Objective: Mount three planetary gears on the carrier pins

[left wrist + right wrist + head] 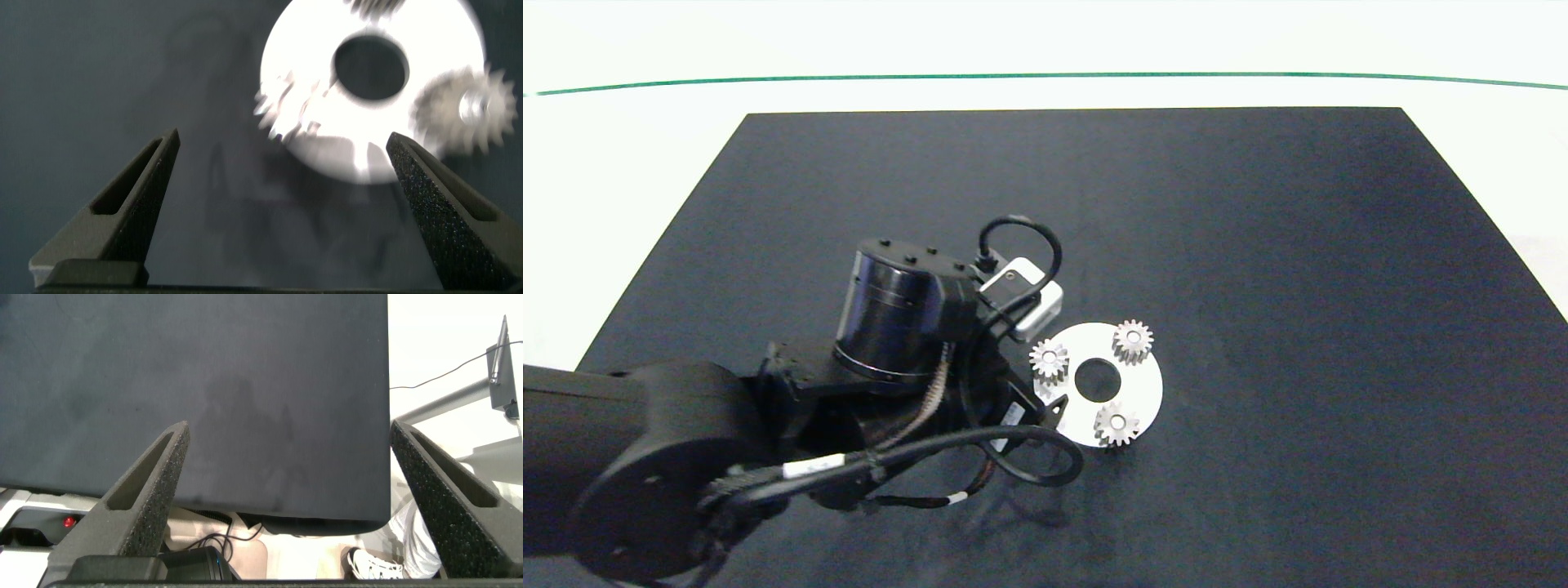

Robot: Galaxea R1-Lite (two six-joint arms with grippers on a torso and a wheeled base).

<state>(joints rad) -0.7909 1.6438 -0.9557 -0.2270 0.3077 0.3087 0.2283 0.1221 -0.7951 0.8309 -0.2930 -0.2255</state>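
Note:
A flat white disc [1147,388] with a large centre hole lies on the black mat. Three small silvery planetary gears [1049,358] [1133,339] [1116,423] sit on it, each around a carrier pin whose pale top [1133,337] shows in the bore. My left gripper [283,137] hovers open just left of the disc, holding nothing. In its wrist view the disc [327,155] and two gears [466,106] [282,102] lie just beyond the fingertips. My right gripper [290,425] is open and empty over bare mat, outside the head view.
The black mat [1258,245] covers most of the white table. The left arm's wrist and cables [1013,457] crowd the disc's left side. Past the mat's edge in the right wrist view are cables and a person's shoe [376,563].

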